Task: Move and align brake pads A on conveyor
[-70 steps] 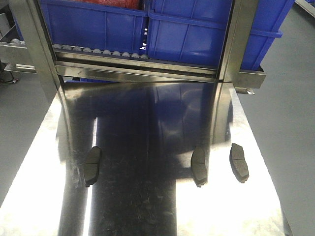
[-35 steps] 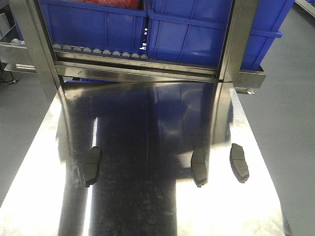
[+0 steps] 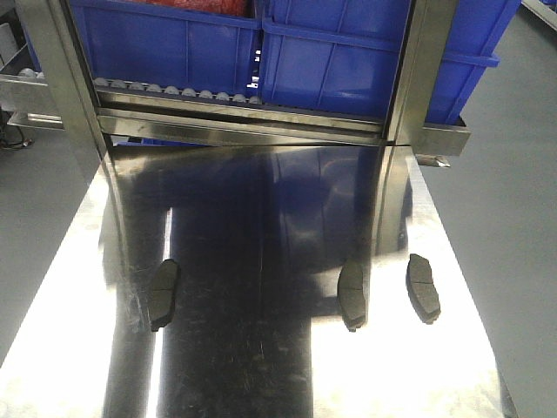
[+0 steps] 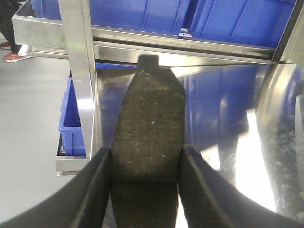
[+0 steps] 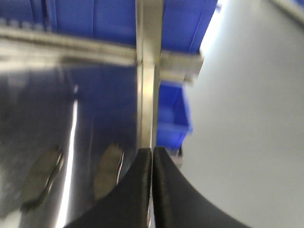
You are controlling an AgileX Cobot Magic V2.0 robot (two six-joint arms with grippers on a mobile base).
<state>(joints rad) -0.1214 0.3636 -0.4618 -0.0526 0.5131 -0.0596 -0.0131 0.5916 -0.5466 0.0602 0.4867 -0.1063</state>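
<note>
**Pad held in the left gripper, belt out of sight**

Left gripper (image 4: 146,152) is clamped on one dark grey, curved, rough-faced brake pad (image 4: 149,109). Its black fingers press the long edges near a faint cross line, and the end tab points forward. Doing this step well likely means carrying the pad level. It should then be lowered flat and square to the belt's run, and released only once it rests. The charcoal conveyor shows in no view.

Three more dark grey pads (image 3: 351,294) lie apart on the shiny steel tabletop (image 3: 244,374). Right gripper (image 5: 152,151) has its fingers pressed together on nothing.

Two large blue plastic bins (image 3: 348,52) sit on a steel roller rack (image 3: 174,91) behind the table. The left one holds something red (image 3: 196,3); the right one's contents are hidden. A smaller blue bin (image 4: 71,123) sits lower, its inside unseen.
</note>
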